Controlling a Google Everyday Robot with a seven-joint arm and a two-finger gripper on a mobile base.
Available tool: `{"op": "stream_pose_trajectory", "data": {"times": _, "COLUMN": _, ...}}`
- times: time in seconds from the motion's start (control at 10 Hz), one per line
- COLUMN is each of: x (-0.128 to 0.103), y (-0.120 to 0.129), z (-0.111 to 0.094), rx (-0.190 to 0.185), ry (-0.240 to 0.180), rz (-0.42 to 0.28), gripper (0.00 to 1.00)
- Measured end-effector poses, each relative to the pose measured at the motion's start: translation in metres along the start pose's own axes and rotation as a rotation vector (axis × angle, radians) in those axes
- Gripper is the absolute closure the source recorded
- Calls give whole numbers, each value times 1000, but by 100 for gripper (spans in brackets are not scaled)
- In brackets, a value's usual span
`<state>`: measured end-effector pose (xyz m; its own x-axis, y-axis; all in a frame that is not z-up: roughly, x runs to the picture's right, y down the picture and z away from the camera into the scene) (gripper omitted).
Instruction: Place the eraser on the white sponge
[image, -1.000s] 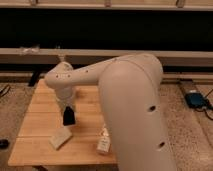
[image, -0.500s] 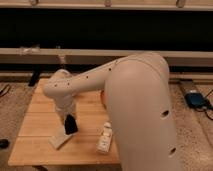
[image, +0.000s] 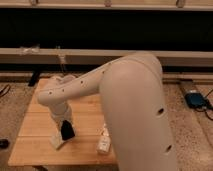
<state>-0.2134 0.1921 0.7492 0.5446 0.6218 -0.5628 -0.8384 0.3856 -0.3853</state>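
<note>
Far left edge: dark cable on the speckled floor (image: 15, 107), small dark object at the lower left edge, can't tell what it is.

Wooden table (image: 30, 150) fills the lower left of the frame, light slatted top.

Gripper (image: 64, 131) sits in the lower left, low over the table's front left part, at the end of the white arm (image: 130, 95) that sweeps in from the lower right and covers most of the table's right half. Fingers: can't tell whether they are spread or clamped, the wrist housing hides them.

Eraser (image: 66, 131): black block right at the gripper tip, tilted, lower end touching or just above the white sponge. It is gripped.

White sponge (image: 56, 142): pale flat block on the table directly under and slightly left of the eraser, partly covered by it.

White bottle (image: 104, 143): just right of the sponge, near the table's front edge, upright, label showing. Contents not visible.

Upper left, behind the table: translucent cup-like thing (image: 61, 59) on the ledge, contents can't be made out.

Far right: blue box (image: 196, 99) on the floor with a cable running off it.
</note>
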Motion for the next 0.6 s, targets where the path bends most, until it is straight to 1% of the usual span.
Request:
{"op": "stream_pose_trajectory", "data": {"times": 0.2, "x": 4, "y": 8, "z": 6, "rx": 17, "ry": -7, "rz": -18, "gripper": 90}}
{"op": "stream_pose_trajectory", "data": {"times": 0.3, "x": 6, "y": 15, "z": 10, "rx": 27, "ry": -7, "rz": -37, "gripper": 90}}
{"op": "stream_pose_trajectory", "data": {"times": 0.6, "x": 11, "y": 31, "z": 20, "rx": 48, "ry": 0, "rz": -77, "gripper": 90}}
